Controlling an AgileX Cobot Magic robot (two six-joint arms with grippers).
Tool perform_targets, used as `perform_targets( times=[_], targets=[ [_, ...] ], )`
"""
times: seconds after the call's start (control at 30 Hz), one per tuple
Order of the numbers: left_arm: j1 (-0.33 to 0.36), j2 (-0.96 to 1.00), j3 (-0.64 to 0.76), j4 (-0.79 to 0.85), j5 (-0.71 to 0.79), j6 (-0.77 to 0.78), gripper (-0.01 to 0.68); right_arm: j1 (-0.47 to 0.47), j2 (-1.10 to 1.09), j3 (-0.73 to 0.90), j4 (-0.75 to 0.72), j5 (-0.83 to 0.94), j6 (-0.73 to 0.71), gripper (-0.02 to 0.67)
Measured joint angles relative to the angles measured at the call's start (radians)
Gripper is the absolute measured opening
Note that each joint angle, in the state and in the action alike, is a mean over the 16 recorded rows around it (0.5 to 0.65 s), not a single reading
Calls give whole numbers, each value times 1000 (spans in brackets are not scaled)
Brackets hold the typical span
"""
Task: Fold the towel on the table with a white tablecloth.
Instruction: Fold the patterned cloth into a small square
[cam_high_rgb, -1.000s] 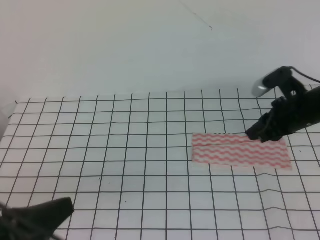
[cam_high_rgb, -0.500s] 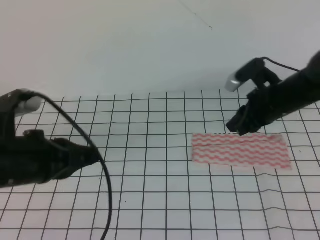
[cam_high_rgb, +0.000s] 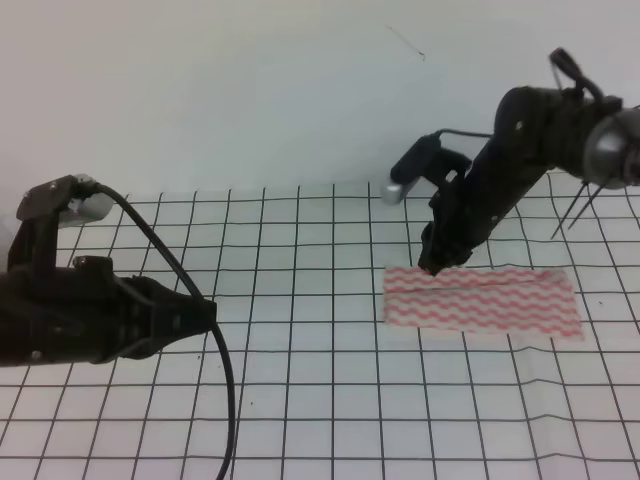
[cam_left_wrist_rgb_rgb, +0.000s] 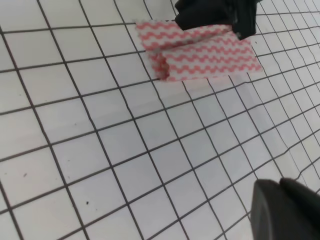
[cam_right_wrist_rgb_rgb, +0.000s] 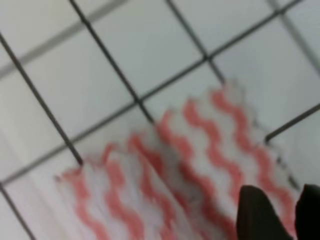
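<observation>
words: none to read | numbers: none | labels or brands: none | signs: none in any view

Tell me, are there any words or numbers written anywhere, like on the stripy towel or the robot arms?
None: no words, numbers, labels or signs can be read in any view.
The towel shows only red-pink and white wavy stripes.
The tablecloth shows only a black square grid.
The left gripper and right gripper are plain black, with no markings visible.
</observation>
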Motion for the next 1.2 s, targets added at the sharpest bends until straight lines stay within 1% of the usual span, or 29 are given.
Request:
perform_targets(
  times=[0.17,0.3,0.5,0.83,1.2],
  targets=[
    [0,0,0,0,18,10,-1,9,53,-58,-59,83,3,186],
    [0,0,0,0,25,13,-1,12,64,-71,-71,137,-17,186],
    [0,0,0,0,28,16,-1,13,54,-76,-25,213,-97,186],
    [0,0,0,0,28,17,-1,13,46,-79,67,266,-218,186],
    [0,0,0,0,28,28,-1,13,71,-79,100,315,-255,186]
  ],
)
